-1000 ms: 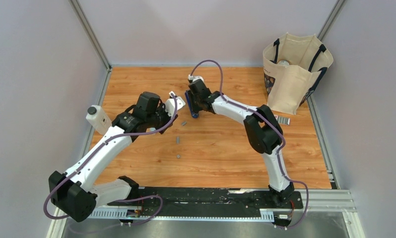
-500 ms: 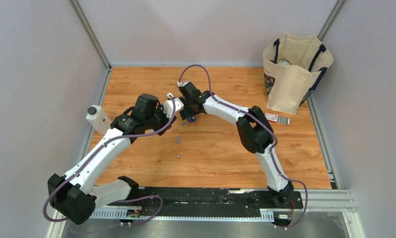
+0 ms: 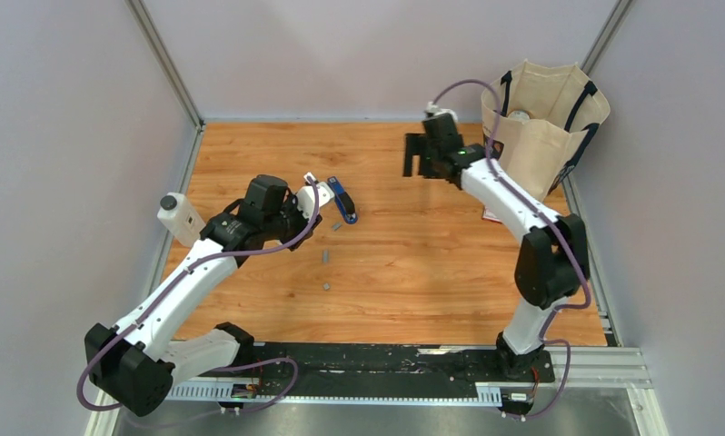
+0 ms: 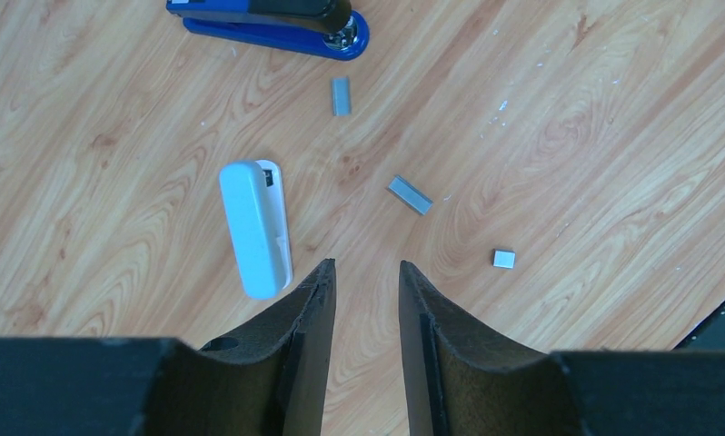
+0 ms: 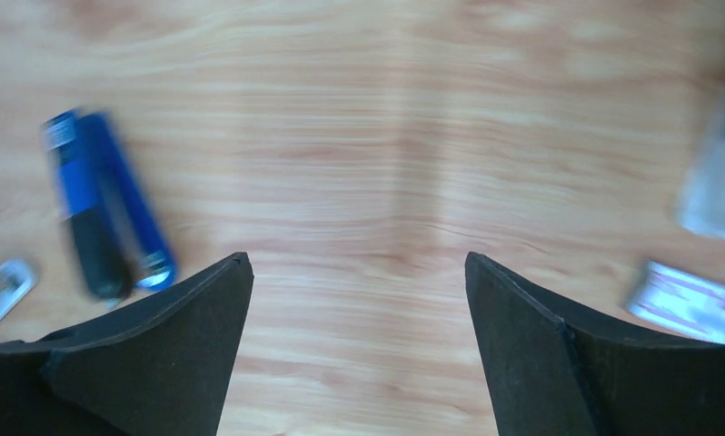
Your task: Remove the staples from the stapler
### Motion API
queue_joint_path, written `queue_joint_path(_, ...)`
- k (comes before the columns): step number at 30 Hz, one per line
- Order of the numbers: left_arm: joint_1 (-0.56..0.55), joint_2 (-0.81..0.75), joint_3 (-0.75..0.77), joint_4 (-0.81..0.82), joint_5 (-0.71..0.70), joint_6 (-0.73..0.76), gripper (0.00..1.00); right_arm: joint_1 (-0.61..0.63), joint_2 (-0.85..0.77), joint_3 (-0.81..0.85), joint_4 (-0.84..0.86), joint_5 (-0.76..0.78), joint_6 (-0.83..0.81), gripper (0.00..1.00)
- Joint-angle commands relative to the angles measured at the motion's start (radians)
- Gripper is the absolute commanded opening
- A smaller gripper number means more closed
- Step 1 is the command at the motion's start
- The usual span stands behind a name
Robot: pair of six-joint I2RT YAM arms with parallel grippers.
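Right gripper (image 5: pixel 356 261) withdrawn, jaws wide, stapler (image 3: pixel 342 199) lying free, seemingly closed

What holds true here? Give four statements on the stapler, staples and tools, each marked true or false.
1. The stapler lies on the table, ungripped. True.
2. The right tool clamps the stapler. False: it is open and empty, over near the tote bag.
3. Three bits of staples lie loose on the table. True.
4. The left tool holds the pale block. False: its jaws are empty; the block lies beside them.
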Motion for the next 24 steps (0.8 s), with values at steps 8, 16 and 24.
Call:
queue_joint_path(8,0.001,-0.013,0.011,0.007,0.048,-0.021,0.40,-0.378,-0.129,-0.332,0.042,0.087,0.177,0.89)
queue_joint_path(16,0.001,0.000,0.005,-0.001,0.063,-0.011,0.40,-0.480,-0.085,-0.352,0.117,0.127,0.186,0.80)
queue_joint_path(24,0.003,0.012,0.031,-0.010,0.059,-0.007,0.40,-0.567,0.035,-0.290,0.102,0.130,0.195,0.71)
